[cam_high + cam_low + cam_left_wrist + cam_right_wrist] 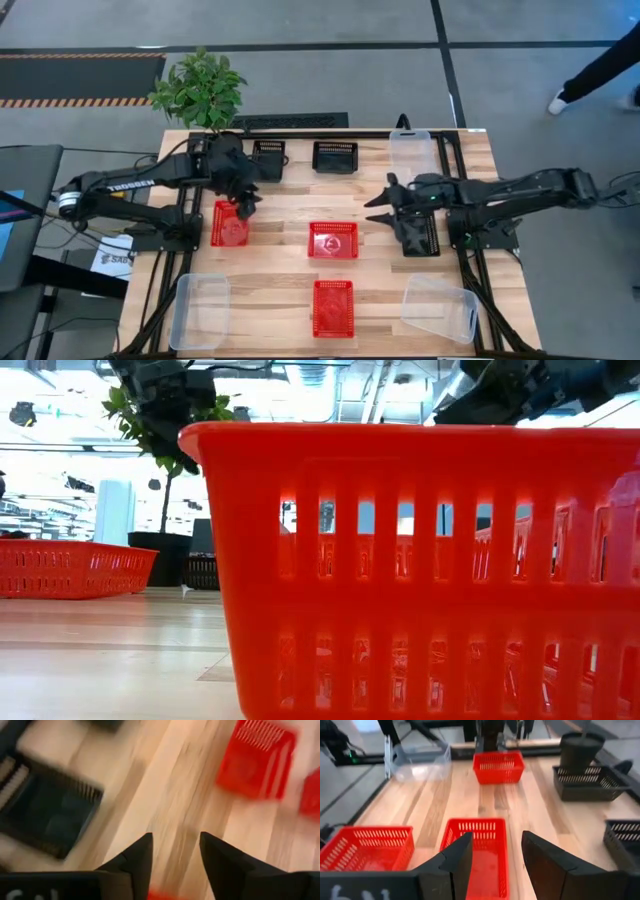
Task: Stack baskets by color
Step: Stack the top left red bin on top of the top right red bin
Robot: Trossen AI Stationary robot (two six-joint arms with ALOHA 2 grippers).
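Three red baskets sit apart on the wood: left, middle and near. Two black baskets stand at the far edge. Clear bins rest at the far right, near left and near right. My left gripper hovers open above the left red basket's far end; its wrist view shows bare wood between the fingers. My right gripper is open, right of the middle red basket, and points toward it.
A potted plant stands at the far left corner beside the black baskets. A dark basket-like shape lies under my right arm. In the low view the near red basket fills the foreground. A person's leg shows beyond the table.
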